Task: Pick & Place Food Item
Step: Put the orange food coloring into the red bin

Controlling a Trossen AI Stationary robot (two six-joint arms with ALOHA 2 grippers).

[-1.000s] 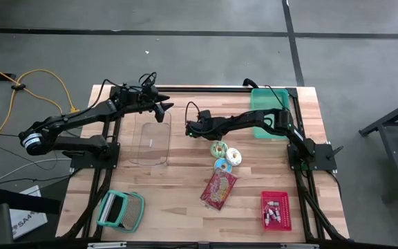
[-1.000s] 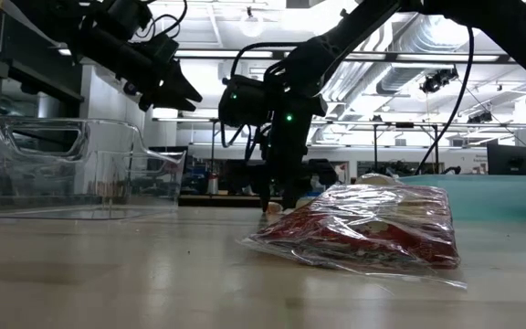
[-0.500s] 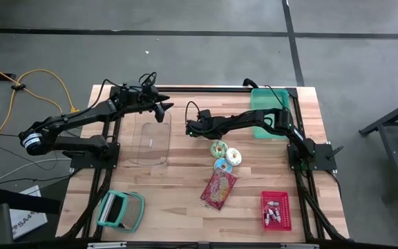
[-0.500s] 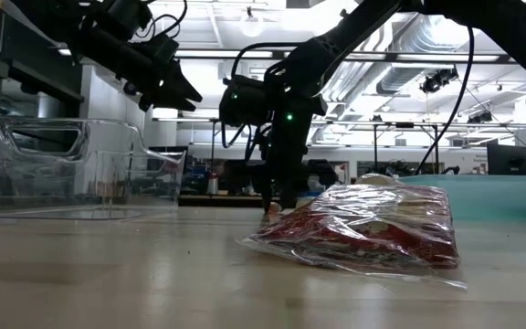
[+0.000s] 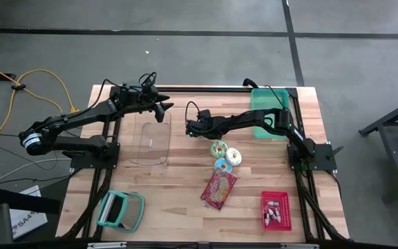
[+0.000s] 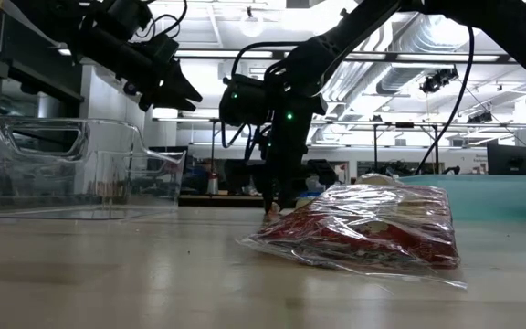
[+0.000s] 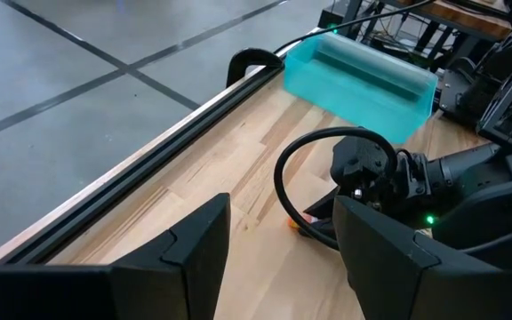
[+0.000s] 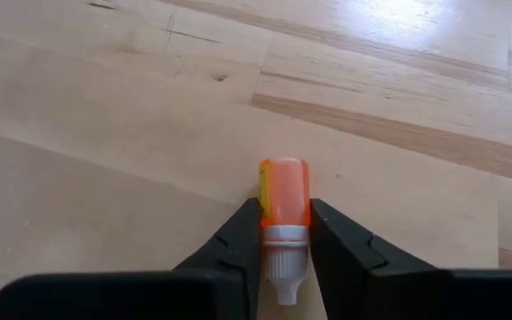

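With the small orange bottle (image 8: 284, 200) lying flat on the table (image 5: 185, 187), long axis running lengthwise between the fingers (image 8: 238, 240), right gripper (image 8: 284, 233) pinches it from both sides; left gripper (image 7: 278, 244) hangs spread, empty, well apart.

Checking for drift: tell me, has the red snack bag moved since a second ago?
No. In the high view the red snack bag lies in the same place beside the red basket.

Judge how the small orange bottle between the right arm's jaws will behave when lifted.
The orange bottle looks small, so probably light. Its rounded, smooth body lies flat on the table, so it could roll if released. The right gripper's jaws touch both sides, which probably steadies it.
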